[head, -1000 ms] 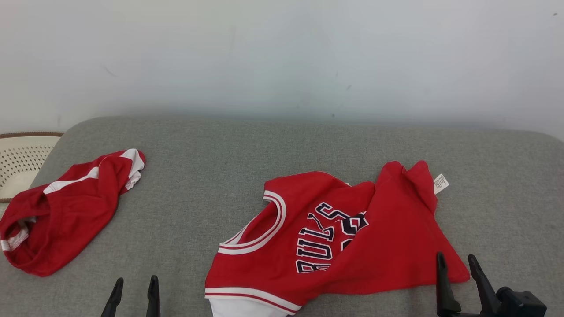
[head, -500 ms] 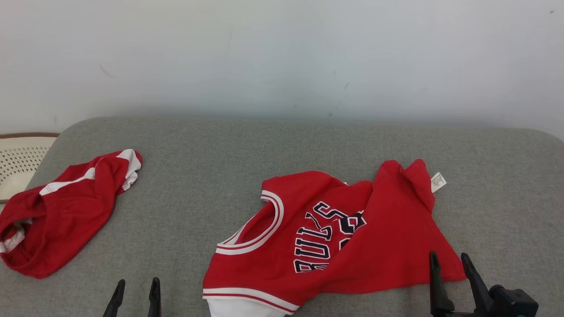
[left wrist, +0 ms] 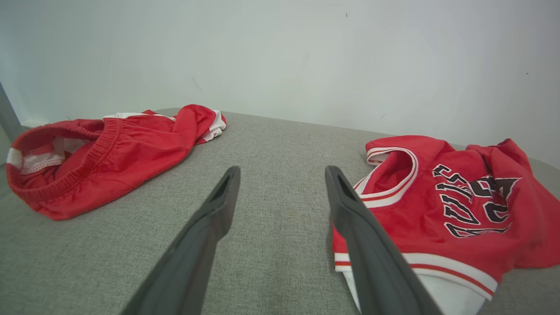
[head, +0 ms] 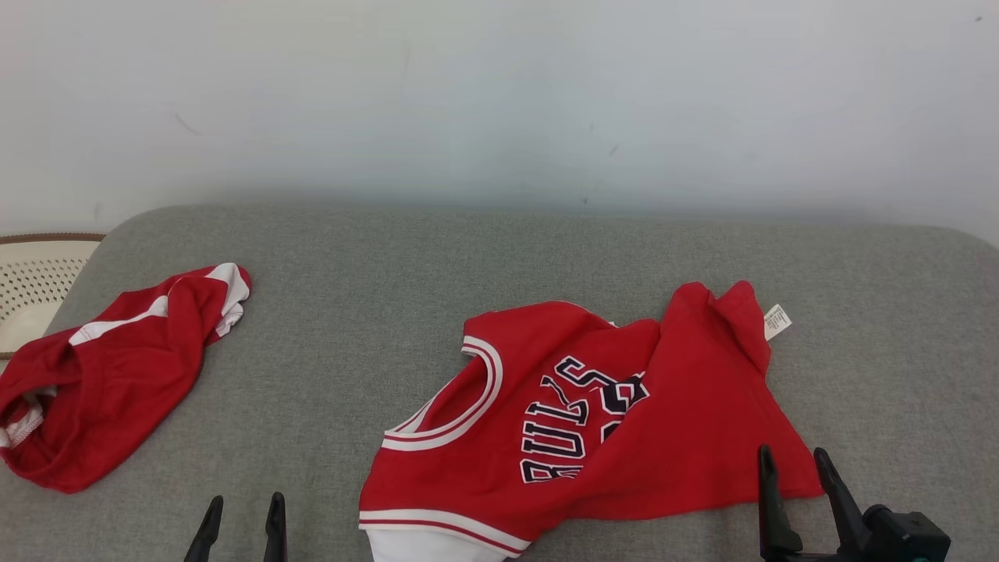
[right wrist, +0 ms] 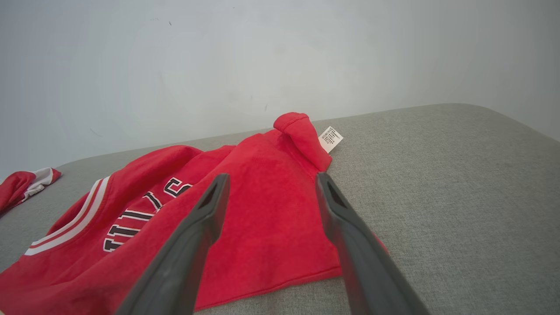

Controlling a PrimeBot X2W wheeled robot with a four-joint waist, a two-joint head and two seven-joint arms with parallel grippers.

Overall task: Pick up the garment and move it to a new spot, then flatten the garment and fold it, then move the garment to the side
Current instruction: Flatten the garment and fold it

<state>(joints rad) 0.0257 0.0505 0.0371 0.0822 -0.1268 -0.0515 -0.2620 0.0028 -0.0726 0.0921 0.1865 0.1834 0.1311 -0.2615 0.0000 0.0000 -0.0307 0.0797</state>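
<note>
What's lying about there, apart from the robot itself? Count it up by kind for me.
Red jersey: 1
Red shorts: 1
Cream perforated basket: 1
Total: 3

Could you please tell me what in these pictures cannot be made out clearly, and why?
- Head view: the dark lettering on the crumpled red basketball jersey is partly covered by a fold of its own cloth, so the number is unreadable.
- Head view: the jersey's white lower part is cut off by the bottom edge.
- Right wrist view: the print on the small white care label is too small to read.
- Head view: the cream perforated basket is cut off by the left edge.
</note>
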